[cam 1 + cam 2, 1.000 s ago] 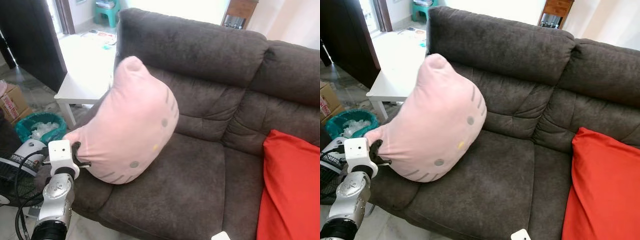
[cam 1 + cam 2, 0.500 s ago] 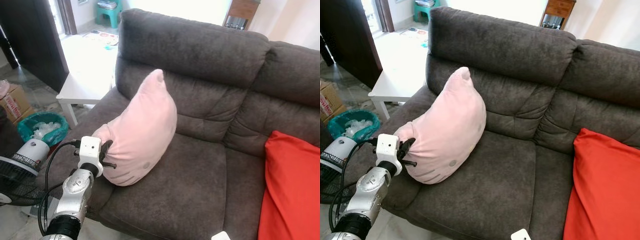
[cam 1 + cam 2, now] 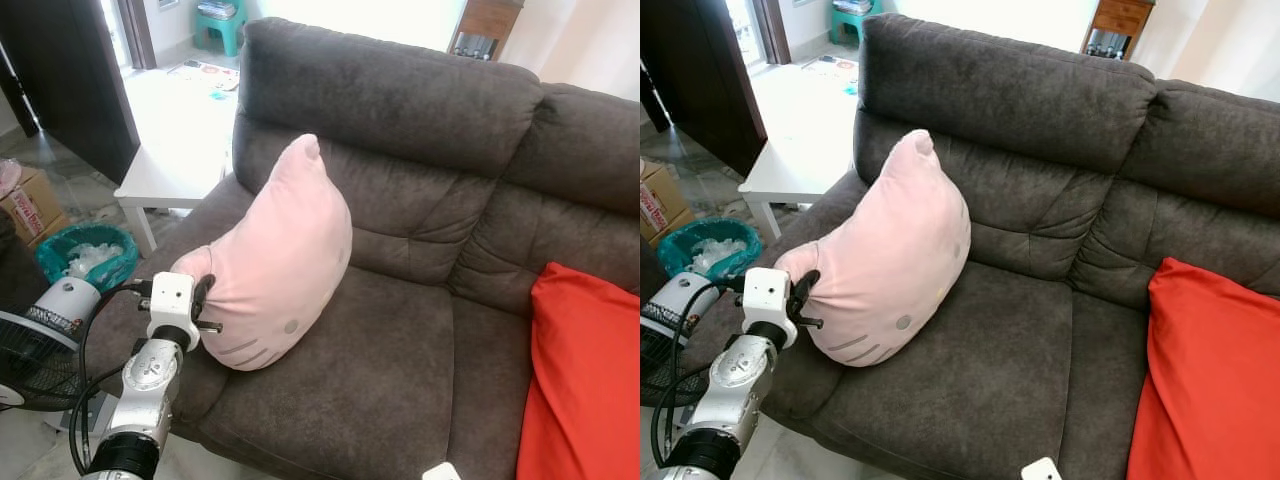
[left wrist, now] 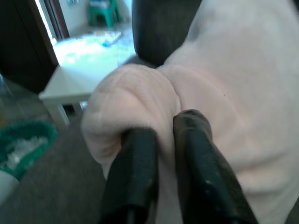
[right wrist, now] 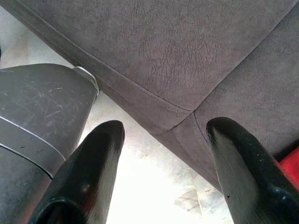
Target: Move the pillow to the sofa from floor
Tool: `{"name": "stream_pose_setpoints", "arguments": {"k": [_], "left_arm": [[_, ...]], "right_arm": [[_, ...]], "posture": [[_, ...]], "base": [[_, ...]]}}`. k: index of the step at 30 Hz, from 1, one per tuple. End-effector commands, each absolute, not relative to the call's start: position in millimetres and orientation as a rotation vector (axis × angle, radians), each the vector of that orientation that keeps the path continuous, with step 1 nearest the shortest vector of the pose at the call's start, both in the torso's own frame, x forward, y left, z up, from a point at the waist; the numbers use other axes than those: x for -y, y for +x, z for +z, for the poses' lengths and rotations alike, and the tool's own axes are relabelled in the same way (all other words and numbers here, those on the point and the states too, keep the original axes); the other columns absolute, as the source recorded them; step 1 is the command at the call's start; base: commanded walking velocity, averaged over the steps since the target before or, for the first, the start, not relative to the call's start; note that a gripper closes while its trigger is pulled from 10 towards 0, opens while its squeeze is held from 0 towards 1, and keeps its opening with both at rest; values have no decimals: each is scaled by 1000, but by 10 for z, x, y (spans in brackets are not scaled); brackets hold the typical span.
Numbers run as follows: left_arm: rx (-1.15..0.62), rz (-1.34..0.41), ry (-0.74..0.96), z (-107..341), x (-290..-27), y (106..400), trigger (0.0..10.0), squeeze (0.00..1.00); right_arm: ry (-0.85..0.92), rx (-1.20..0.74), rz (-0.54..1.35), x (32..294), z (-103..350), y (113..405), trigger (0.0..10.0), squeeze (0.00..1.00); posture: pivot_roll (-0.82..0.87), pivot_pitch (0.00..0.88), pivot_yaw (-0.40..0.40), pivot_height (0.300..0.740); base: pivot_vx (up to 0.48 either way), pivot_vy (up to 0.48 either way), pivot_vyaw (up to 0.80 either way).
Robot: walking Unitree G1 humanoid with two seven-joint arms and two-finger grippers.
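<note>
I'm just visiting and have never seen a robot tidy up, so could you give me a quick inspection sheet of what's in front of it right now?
Surface: dark grey sofa, seat cushion mostly bare.
Job's things: pink pillow stands upright on the left seat, leaning by the armrest, one corner pinched.
Clutter: red cushion at the sofa's right end.
Grippers: left claw shut on the pillow's corner; right claw open, hanging low by the sofa's front edge.
Cables: black cable looping beside the left arm.
Surroundings: white side table, green bin with rubbish, a fan, cardboard box, teal stool farther back.
</note>
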State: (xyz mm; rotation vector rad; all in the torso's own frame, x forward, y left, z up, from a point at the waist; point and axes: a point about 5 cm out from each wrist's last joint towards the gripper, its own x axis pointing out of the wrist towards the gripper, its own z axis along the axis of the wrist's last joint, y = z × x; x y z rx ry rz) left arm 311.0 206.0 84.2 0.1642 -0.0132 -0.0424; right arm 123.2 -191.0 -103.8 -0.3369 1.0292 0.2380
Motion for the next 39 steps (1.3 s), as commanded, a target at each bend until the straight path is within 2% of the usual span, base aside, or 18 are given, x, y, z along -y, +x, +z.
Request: {"name": "stream_pose_setpoints", "arguments": {"k": [1,13,17,24,26,34,36,38,39], "left_arm": [[62,-44,176,919,-2039,3110,10000,1000],[143,-110,325,955,-1804,2940,10000,1000],[163,1,353,936,-1851,2762,10000,1000],[164,73,382,877,-1905,2643,10000,1000],[149,178,421,836,-2026,2534,10000,1000],[115,219,445,714,-2029,2339,10000,1000],[102,218,437,683,-2008,2310,10000,1000],[103,221,421,690,-1990,2299,10000,976],[101,218,415,686,-1989,2300,10000,690]], "right_arm": [[-323,-1039,213,1953,-1042,1204,10000,0],[-271,-1028,182,1940,-1041,1197,10000,0],[-158,-1034,85,1945,-1053,1161,10000,0],[-80,-1043,21,1935,-1065,1136,10000,0],[-54,-1028,-9,1925,-1063,1135,10000,0],[68,-980,-128,1923,-1056,1119,10000,0],[151,-970,-197,1924,-1061,1095,10000,0],[205,-970,-241,1924,-1069,1075,10000,0],[208,-968,-242,1923,-1069,1075,10000,0]], "posture": [[123,56,-134,740],[130,57,-121,740],[129,57,-121,740],[145,55,-114,740],[141,46,-103,740],[148,19,-96,740],[161,6,-97,740],[165,3,-96,740],[173,0,-92,740]], "base": [[0,0,0],[0,0,0],[0,0,0],[0,0,0],[0,0,0],[0,0,0],[0,0,0],[0,0,0],[0,0,0]]}}
